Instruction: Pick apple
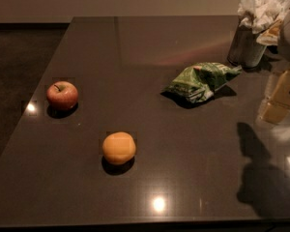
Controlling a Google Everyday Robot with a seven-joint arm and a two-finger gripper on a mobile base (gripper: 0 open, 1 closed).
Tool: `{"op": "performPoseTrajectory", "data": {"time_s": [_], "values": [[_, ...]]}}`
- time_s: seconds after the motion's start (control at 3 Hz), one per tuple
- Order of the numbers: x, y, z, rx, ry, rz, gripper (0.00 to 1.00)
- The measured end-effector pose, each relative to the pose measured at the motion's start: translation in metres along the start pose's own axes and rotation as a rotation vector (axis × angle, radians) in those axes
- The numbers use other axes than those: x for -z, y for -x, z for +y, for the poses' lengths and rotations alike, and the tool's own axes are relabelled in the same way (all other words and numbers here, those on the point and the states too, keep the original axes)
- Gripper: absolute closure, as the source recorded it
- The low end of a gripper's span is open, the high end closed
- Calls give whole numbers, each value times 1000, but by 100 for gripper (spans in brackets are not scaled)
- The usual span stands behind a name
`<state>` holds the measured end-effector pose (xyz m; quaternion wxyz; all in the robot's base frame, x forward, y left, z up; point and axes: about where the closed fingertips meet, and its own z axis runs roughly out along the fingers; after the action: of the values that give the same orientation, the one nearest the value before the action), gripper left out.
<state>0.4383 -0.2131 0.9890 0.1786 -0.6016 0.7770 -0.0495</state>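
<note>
While my gripper (282, 96) hangs at the right edge of the scene, above the right side of the table (183, 187), the apple (62, 95) lies well apart from it, on the left part of the table. I cannot tell if my jaws are released or clenched; only pale yellowish parts are seen there.

The apple is red with yellowish patches, and its short dark stem points up. It touches no other thing. Nearer and to the right of it lies 1 round orange fruit (119, 148), apart from the apple. Farther right, around the middle of the table, lies a crumpled green bag (201, 81). At the far right stands a metal cup (245, 47) filled with white paper napkins (261, 8). A dark shadow (261, 178) falls on the near right part of the table. 2 bright light spots (158, 204) reflect on the glossy dark surface, 1 just left of the apple and 1 by the near edge.
</note>
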Motion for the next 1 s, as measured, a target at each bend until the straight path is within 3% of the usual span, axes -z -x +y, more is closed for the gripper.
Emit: {"op": "performPoseTrajectory", "data": {"time_s": [0.33, 0.67, 1.0], "values": [[1, 1, 0, -1, 0, -1, 0], [-4, 22, -4, 11, 33, -57, 0], [-21, 68, -10, 44, 80, -116, 0]]}}
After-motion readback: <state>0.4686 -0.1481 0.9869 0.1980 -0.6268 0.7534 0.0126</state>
